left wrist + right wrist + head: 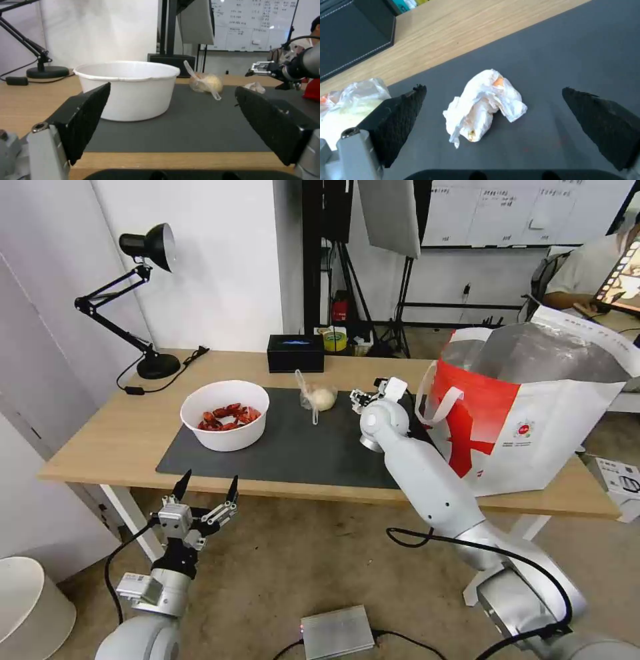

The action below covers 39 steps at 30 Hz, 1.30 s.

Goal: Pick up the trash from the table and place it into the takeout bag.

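Crumpled white tissue (485, 107) on the dark grey mat (580, 57), loosely wadded, with small orange stains (one near the top fold, one at the lower end). Right gripper (493, 120) poised above it, fingers (398, 117) spread wide to either side, touching nothing. In the head view, right gripper (365, 397) over the mat between the bagged bun (320, 398) and the takeout bag (533, 420).

Bun cream-coloured, inside a clear knotted plastic bag, on the mat just beside the tissue. White bowl (225, 415) of red shells on the mat's left part, well apart from the tissue. Takeout bag upright at the right end of the table (107, 440), white and red with silver lining, mouth open, loop handle hanging down its side.

Left gripper (205, 491) in front of the table's front edge, fingers spread, holding nothing, facing the bowl (128, 87). Black tissue box (295, 352) at the table's far edge.
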### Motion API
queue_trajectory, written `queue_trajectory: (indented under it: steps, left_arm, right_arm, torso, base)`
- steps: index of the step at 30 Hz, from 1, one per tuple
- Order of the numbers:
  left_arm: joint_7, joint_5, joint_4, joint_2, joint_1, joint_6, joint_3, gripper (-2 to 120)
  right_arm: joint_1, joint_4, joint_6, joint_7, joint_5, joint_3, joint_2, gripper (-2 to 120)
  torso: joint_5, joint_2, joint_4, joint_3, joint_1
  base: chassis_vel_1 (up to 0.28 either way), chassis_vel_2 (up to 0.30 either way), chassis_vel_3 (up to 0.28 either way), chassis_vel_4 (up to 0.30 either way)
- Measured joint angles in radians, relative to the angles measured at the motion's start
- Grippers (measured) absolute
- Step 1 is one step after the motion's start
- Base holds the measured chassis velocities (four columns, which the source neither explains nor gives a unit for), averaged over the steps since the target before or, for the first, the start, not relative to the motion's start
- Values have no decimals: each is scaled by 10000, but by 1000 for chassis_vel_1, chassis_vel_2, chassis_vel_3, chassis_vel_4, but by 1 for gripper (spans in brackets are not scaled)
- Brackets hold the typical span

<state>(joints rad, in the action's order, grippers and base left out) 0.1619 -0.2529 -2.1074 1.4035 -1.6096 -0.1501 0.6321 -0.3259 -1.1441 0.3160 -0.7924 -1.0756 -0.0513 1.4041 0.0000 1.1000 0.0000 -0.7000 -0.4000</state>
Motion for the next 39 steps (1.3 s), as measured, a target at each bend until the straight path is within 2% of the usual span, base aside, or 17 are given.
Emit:
queue_trajectory:
  steps: [17, 22, 25, 26, 28, 31, 33, 34, 37, 39]
  left_arm:
    - [3, 104, -108, 97, -79, -7, -24, 100]
    - [3, 107, -125, 105, -92, -7, -11, 100]
    - [5, 113, -126, 131, -99, -11, -2, 100]
    - [5, 113, -126, 131, -99, -11, -2, 100]
    - [12, 122, -124, 154, -100, -16, -2, 100]
    - [16, 133, -94, 171, -91, -20, -10, 100]
    - [21, 145, -51, 183, -81, -23, -35, 100]
    - [21, 145, -51, 183, -81, -23, -35, 100]
    - [23, 152, -21, 184, -52, -24, -53, 100]
    - [23, 152, -11, 185, -43, -24, -55, 100]
  right_arm:
    - [-26, 313, -227, 307, 169, 180, 212, 100]
    - [-21, 394, -235, 362, 213, 174, 240, 89]
    - [-21, 454, -245, 372, 272, 174, 266, 76]
    - [-21, 454, -245, 372, 272, 174, 266, 76]
    - [-20, 495, -256, 384, 295, 178, 272, 62]
    - [-15, 529, -264, 396, 309, 186, 290, 55]
    - [-6, 586, -270, 405, 326, 213, 305, 43]
    - [-6, 586, -270, 405, 326, 213, 305, 43]
    - [-2, 651, -273, 414, 326, 283, 309, 30]
    - [-2, 659, -272, 414, 326, 295, 310, 27]
  torso:
    - [0, 1, 0, 0, 0]
    - [0, 0, 0, 0, 0]
    - [0, 0, 0, 0, 0]
    - [0, 0, 0, 0, 0]
    - [0, 0, 0, 0, 0]
    - [0, 1, -1, 0, 0]
    - [0, 0, 0, 0, 1]
    - [0, 0, 0, 0, 1]
    - [0, 0, -1, 0, 0]
    - [0, 0, 0, 0, 0]
  base:
    - [0, 0, 0, 0]
    - [0, 0, 0, 0]
    - [0, 0, 0, 0]
    - [0, 0, 0, 0]
    - [0, 0, 0, 0]
    - [0, 0, 0, 0]
    - [0, 0, 0, 0]
    - [0, 0, 0, 0]
    - [0, 0, 0, 0]
    - [0, 0, 0, 0]
